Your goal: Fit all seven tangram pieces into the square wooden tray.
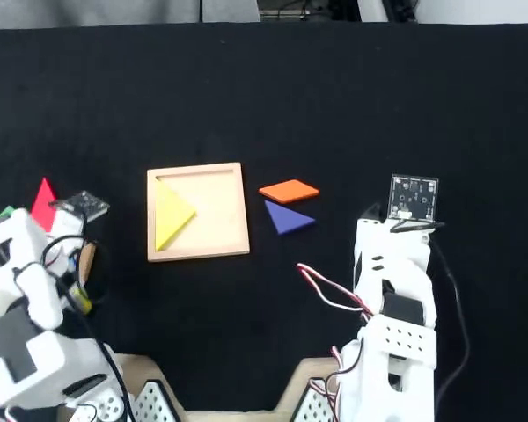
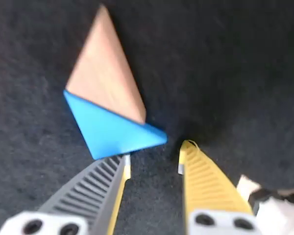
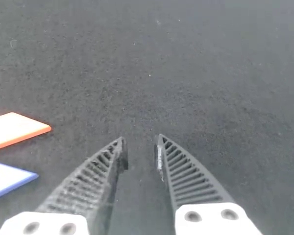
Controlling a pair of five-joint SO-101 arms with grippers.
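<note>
The square wooden tray lies flat in the middle of the black counter. Inside it there is one piece, a yellow triangle, which lies against the tray's left wall. Just to the right of the tray, outside it, an orange parallelogram lies on the counter. A dark blue triangle lies just below it, close to it; I cannot tell if the two touch.

Far to the left, well apart from the tray, a red triangle lies near the left arm. Beside it a small green piece shows, mostly hidden by the arm.

The left gripper is low over the counter with its fingers apart and nothing between them. A light blue triangle is just beside the grey fingertip. A bare wooden triangle lies next to the blue one.

The right gripper is over bare counter to the right of the orange and dark blue pieces, apart from both. Its fingers have a narrow gap between them and hold nothing.
</note>
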